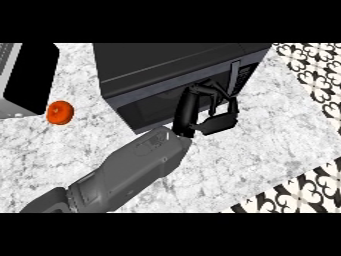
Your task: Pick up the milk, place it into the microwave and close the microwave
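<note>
Marble counter (269, 145) bears microwave (165, 65), orange object (60, 112) (left).

Bright, even light washes the marble counter (47, 150). The black microwave (158, 65) reads dark and flat, its front faintly lighter.

A pale marbled surface (276, 150), white veined with grey, fills most of the view; it narrows toward a corner at the right; past both edges of that corner lies tiling (328, 85) in a black-and-white ornamental pattern, seen at the far right and again in the near right corner; whether this tiling is floor or wall cannot be told; at the far left a light grey appliance (7, 75) with a black panel stands on the surface, cut off by the view's edge; the light is even and flat.
</note>
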Robot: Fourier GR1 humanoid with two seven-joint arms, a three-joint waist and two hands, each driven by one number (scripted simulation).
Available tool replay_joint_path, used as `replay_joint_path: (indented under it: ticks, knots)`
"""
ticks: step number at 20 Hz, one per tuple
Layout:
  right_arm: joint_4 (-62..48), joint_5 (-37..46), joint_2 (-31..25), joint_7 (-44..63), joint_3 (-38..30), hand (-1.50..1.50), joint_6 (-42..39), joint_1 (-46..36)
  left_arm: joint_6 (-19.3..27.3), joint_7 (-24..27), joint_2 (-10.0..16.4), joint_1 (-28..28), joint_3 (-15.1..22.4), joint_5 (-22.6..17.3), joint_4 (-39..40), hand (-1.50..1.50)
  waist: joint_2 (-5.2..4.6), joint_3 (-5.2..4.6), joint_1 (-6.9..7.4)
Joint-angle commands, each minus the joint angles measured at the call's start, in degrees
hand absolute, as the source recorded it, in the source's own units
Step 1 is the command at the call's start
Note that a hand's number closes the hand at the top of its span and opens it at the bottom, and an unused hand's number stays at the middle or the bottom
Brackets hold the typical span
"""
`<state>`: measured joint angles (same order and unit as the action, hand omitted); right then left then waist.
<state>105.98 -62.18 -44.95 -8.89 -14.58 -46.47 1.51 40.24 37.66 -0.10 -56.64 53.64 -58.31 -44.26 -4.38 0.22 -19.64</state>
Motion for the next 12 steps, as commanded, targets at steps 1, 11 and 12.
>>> replay_joint_path:
  ticks: [1,11,12]
  knots:
    - [1.04,-0.95,-1.06,0.31,-0.85,-1.50,-0.04,0.71,3.65,-2.01,0.09,1.88,-3.36,-2.98,8.46,1.50,-0.16,-0.26,1.34]
    - [2.19,-3.08,-2.49,1.37,-2.78,-1.50,0.82,4.70,1.66,-0.91,0.09,4.00,-1.94,-6.83,9.14,-1.50,0.26,-0.39,3.88]
    - [2.71,-3.66,-2.41,1.30,-2.49,-1.50,1.27,4.31,1.91,-1.04,0.09,3.67,-1.01,-6.97,8.75,-1.50,0.17,-0.39,3.96]
